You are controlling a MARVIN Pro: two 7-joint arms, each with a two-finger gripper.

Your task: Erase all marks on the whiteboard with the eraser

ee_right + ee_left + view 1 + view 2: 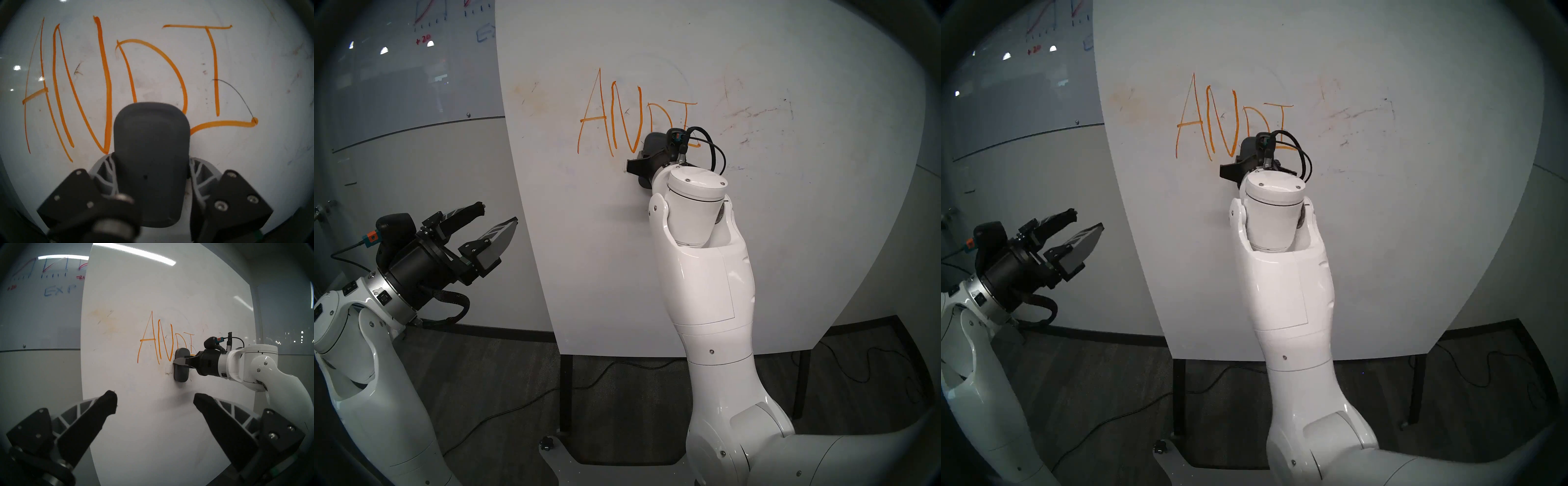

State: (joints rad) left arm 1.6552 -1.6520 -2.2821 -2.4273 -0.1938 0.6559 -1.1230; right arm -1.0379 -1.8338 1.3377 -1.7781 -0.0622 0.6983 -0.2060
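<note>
The dark grey oblong eraser (151, 152) with rounded ends stood upright, flat against the big white rectangular whiteboard (789, 237), its upper end covering the foot of the D in the hand-drawn orange marker marks (105, 84) spelling ANDI. The N's lower point sat just beside the eraser's left edge, and the I's bottom stroke ran out from its right edge. All four letters looked unerased where they showed.

The right tool (182, 361) pinched the eraser across its middle, one finger on each long side, reaching level toward the board. Faint grey-brown scratches (751, 115) lay on the board to the right of the letters.

The left tool (499, 213) hung well apart to the left, near the board's left edge, its fingers (108, 402) spread wide with nothing between them. Behind it was a greyish glass wall board (42, 310) with red and blue graph scribbles.
</note>
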